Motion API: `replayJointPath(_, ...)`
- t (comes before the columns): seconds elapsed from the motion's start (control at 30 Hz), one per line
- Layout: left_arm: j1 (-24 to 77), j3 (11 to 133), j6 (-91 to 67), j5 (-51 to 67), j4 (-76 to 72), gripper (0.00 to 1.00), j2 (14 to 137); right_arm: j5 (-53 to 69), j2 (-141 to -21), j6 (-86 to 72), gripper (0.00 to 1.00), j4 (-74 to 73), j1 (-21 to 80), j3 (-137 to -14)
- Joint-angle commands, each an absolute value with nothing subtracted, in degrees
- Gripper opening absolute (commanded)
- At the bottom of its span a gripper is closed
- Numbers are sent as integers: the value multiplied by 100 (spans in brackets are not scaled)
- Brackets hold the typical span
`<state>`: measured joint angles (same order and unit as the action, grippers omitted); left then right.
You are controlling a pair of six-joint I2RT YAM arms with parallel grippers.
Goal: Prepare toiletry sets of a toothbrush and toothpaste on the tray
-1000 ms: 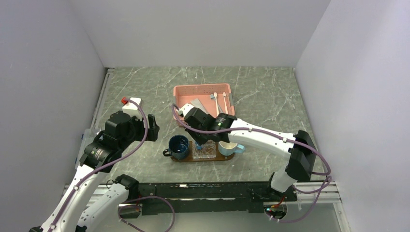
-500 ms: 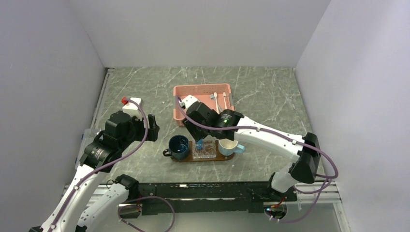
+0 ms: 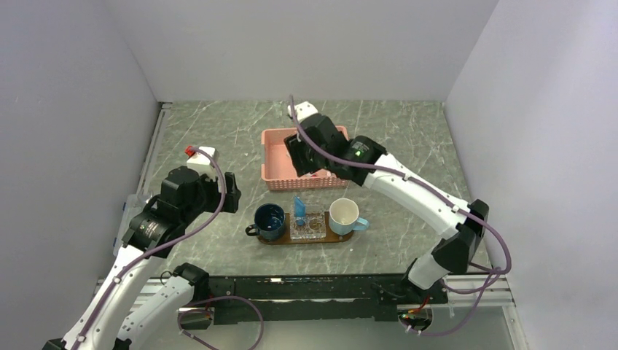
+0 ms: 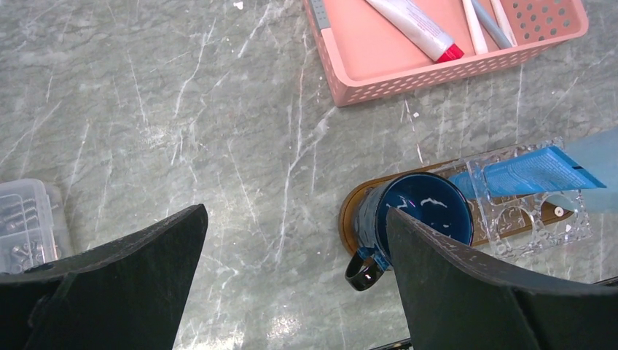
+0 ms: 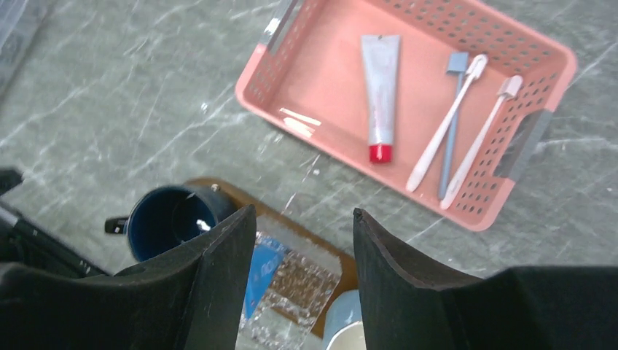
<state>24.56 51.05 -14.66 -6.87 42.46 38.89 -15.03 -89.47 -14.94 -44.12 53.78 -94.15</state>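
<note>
- Writing – the small flat blue toothpaste tube [image 4: 521, 173] carries darker print along its face, too small to read. Any print on the grey-white tube with a red cap [image 5: 380, 95] is too faint to make out.
- The blue toothpaste tube leans tilted in a clear square plastic dish [image 4: 536, 215]. The dish sits on the glossy dark-brown oval wooden tray [image 4: 348, 219], between a dark blue mug [image 4: 423, 211] and a pale mug with a light-blue handle [image 3: 345, 216].
- Two slim white plastic toothbrushes [image 5: 430, 153] lie in the pink perforated plastic basket [image 5: 466, 213], with a slate-blue stick between them and the red-capped tube alongside.
- The right claw [image 5: 302, 215] hangs above the table between basket and tray, fingers parted with nothing between them. In its own wrist view the blue tube peeks out just inside the left finger and the toothbrushes lie farther off, none of them touched.
- The left claw [image 4: 294, 215] is spread to its widest and empty – it hovers over bare grey marbled tabletop [image 4: 182, 109], with the dark blue mug near its right finger and the blue tube beyond it.
- A clear lidded plastic box [image 4: 25, 219] sits at the left edge.
</note>
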Motion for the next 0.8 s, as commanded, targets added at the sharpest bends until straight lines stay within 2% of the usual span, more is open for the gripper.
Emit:
replayJointPath(0.0, 2424, 5079, -1387, -651, 3974, 100, 3918, -1294, -9282, -1389, 54, -4488, 4972, -9914)
replayJointPath(0.27, 2391, 5080, -1358, -609, 3947, 99, 3968, -1283, -10276, -1279, 56, -4852, 4496, -10660)
replayJointPath(0.77, 2377, 5062, -1350, -472, 3862, 99, 4325, -460, -11589, -1496, 58, -4276, 4083, -10942)
